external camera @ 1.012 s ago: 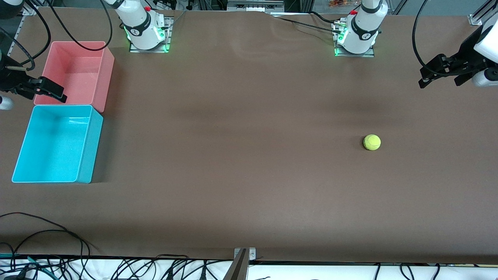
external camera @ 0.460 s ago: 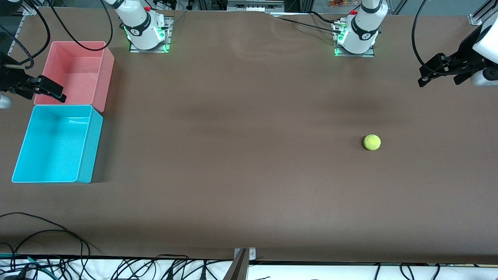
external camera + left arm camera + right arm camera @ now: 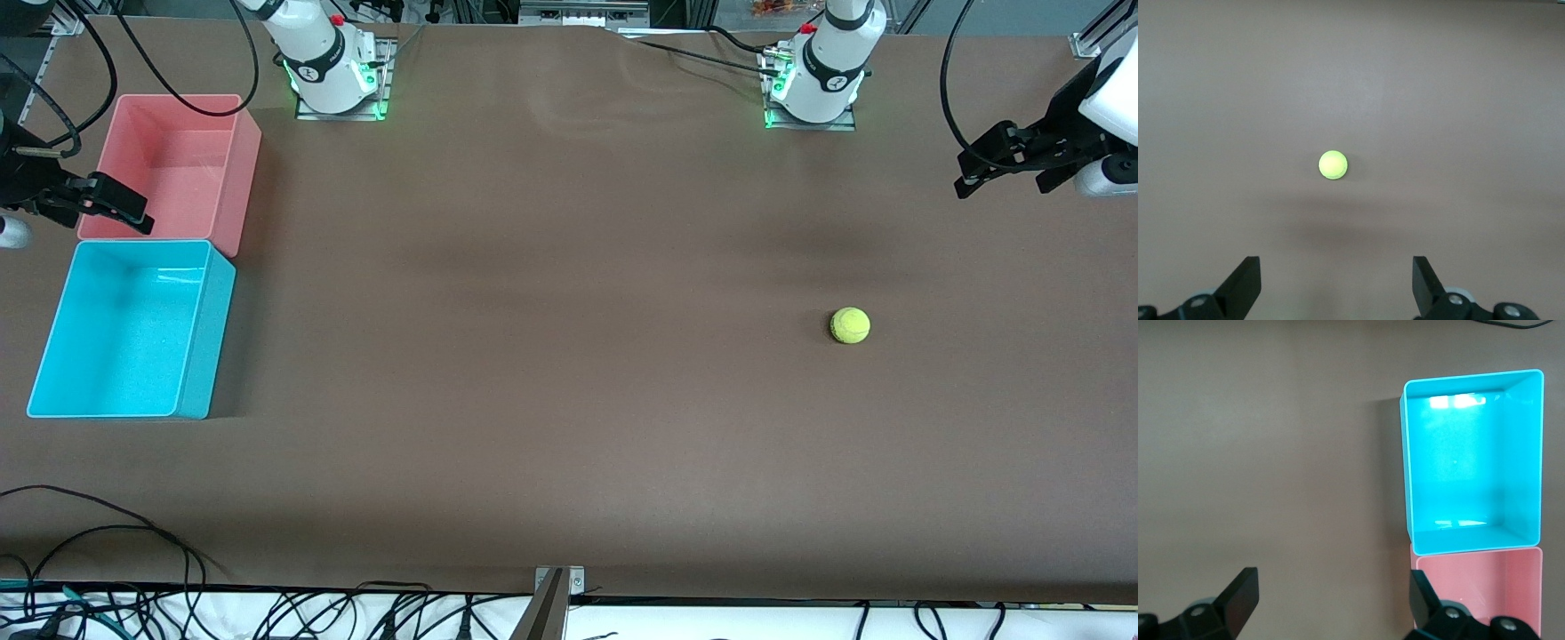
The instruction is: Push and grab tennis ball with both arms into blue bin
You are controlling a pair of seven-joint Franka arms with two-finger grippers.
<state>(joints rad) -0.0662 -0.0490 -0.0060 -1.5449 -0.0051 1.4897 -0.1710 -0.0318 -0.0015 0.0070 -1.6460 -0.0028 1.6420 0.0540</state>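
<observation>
While the tennis ball [image 3: 850, 325] lies well apart from the blue bin [image 3: 197, 338], toward the left arm's end, only wrist views reveal the left gripper [image 3: 1337, 288] and right gripper [image 3: 1333, 603] spread wide, both holding nothing.

blue bin [image 3: 1473, 463] touching pink bin [image 3: 1485, 583], brown table [image 3: 1271, 453]

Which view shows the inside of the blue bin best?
Right wrist view: it looks nearly straight down into the blue bin, showing all four walls and an empty floor. The front view shows it at an angle, at the right arm's end of the table, beside the pink bin. The left wrist view misses it.
</observation>
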